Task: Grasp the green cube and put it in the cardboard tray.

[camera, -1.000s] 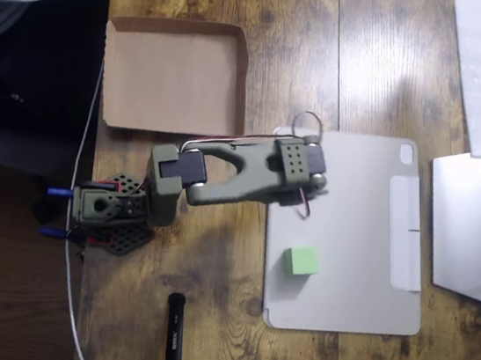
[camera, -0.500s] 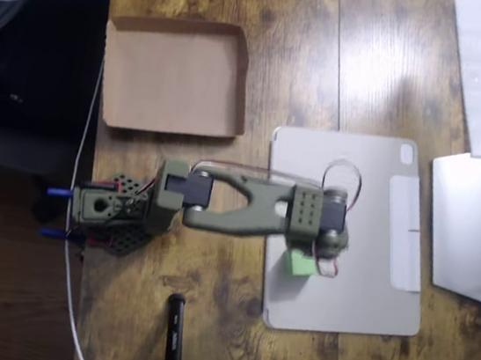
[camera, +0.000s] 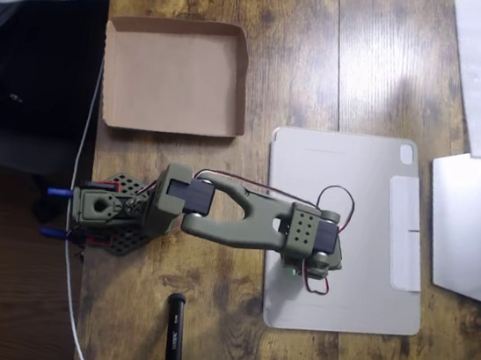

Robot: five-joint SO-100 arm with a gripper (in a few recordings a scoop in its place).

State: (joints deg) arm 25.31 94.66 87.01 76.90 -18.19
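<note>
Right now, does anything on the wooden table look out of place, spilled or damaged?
Nothing stands out. The brown cardboard tray lies flat and intact, and the grey tablet cover sits square on the table. The small green cube is almost hidden under the arm's head, so it cannot be judged.

arm (camera: 244, 220): olive-green, blocky links | base: black perforated plate | cables: red and black loops

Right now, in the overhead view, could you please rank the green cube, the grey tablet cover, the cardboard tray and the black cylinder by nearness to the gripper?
1. Green cube: under the gripper, almost hidden.
2. Grey tablet cover: beneath both, right of centre.
3. Black cylinder: bottom edge, lower left of the gripper.
4. Cardboard tray: upper left, beyond the arm's base.
</note>
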